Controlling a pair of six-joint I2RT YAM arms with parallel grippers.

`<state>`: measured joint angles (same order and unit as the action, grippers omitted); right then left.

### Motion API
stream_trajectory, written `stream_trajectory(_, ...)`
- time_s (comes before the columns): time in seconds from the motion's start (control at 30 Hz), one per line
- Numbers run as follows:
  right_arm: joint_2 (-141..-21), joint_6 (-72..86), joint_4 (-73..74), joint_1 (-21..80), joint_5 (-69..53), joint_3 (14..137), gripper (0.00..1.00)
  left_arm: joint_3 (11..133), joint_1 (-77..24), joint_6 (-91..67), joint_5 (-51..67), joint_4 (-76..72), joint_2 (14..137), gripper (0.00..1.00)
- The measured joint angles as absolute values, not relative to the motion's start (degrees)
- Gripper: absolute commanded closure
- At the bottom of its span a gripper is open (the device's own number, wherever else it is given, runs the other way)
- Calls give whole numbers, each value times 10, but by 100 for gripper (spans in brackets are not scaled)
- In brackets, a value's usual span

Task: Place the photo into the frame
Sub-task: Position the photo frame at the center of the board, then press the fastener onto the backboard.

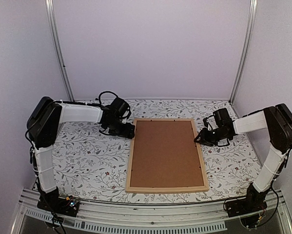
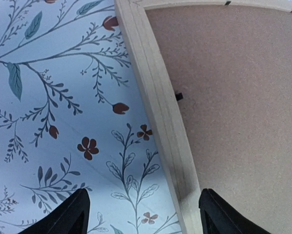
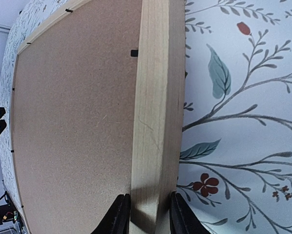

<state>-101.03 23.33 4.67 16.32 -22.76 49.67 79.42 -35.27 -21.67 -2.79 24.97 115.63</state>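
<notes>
Light-wood frame (image 1: 166,188): lies face down at the middle of the floral tablecloth (image 1: 87,156), brown backing board (image 1: 165,153) uppermost, long axis running from near edge to far edge. Left gripper (image 1: 131,130): jaws apart, straddling the frame's left rail at its far corner. Right gripper (image 1: 198,138): clamped on the right rail.

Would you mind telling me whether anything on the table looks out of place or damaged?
Nothing looks damaged or spilled. The frame lies flat, back up, with the brown backing board seated in it. The one oddity is that no photo is visible anywhere.
</notes>
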Motion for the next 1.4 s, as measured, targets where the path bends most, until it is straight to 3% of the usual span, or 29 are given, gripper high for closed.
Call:
stream_trajectory(0.4,-1006,262,42,183,-229,490,71,689,-385,-238,-34,283,1064,21)
stream_trajectory(1.4,-1006,262,42,183,-228,490,71,726,-420,-249,-70,320,1100,21)
